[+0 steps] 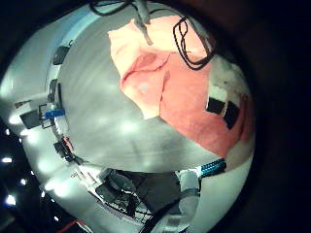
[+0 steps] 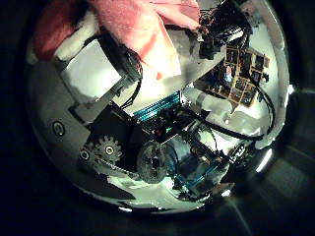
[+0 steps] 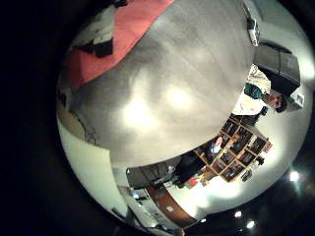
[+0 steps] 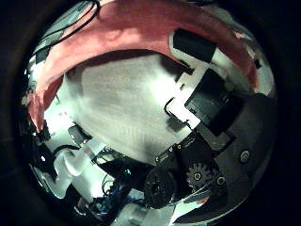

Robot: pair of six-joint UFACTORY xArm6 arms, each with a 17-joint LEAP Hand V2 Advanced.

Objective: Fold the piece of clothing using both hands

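The salmon-pink cloth garment (image 1: 180,87) lies rumpled on the grey table (image 1: 107,116). Both hands appear pinched on its edge; uneven lifting could let it slip.

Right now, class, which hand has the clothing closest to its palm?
The left hand: the clothing bunches right against it, while the right hand faces mostly bare table.

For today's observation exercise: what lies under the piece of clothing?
The clothing lies on the grey table, which shows bare all around it. Black and white fingers rest at its edge. Whatever is beneath the cloth itself is covered.
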